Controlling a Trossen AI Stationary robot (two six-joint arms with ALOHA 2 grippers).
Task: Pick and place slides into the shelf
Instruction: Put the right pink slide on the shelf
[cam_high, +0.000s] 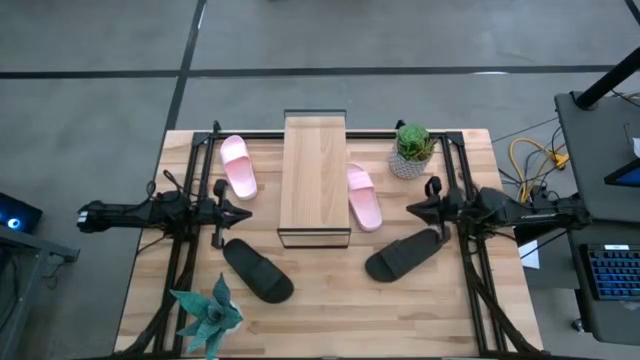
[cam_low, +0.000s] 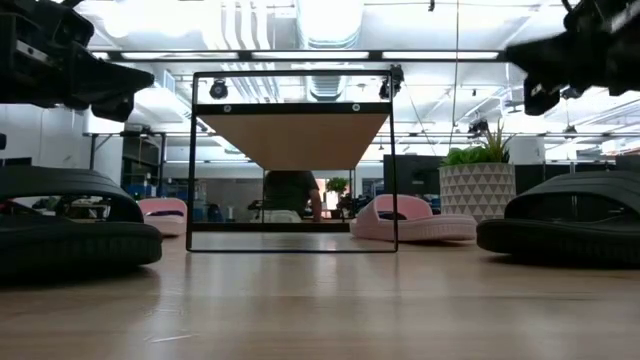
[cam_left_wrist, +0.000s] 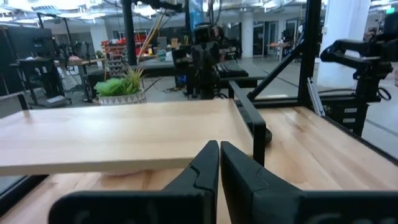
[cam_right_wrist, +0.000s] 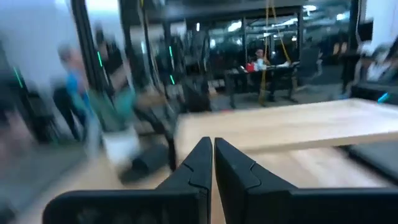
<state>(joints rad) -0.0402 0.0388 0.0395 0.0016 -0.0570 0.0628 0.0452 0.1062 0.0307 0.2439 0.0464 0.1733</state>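
Observation:
The shelf (cam_high: 315, 178) stands mid-table on its thin black frame, plank top up; it also shows as the shelf (cam_low: 292, 160) and the shelf (cam_left_wrist: 118, 134). One pink slide (cam_high: 238, 165) lies left of it, another pink slide (cam_high: 364, 197) right of it. A black slide (cam_high: 257, 270) lies near-left, a second black slide (cam_high: 404, 255) near-right, all flat on their soles. My left gripper (cam_high: 240, 211) hovers left of the shelf, shut. My right gripper (cam_high: 412, 208) hovers right of it, above the black slide's far end, shut. Both grippers are empty.
A potted green plant (cam_high: 411, 150) stands at the far right of the table, a teal succulent (cam_high: 208, 312) at the near left edge. Black rails (cam_high: 195, 180) run along both table sides. Bare wood lies between the two black slides, near the shelf's front.

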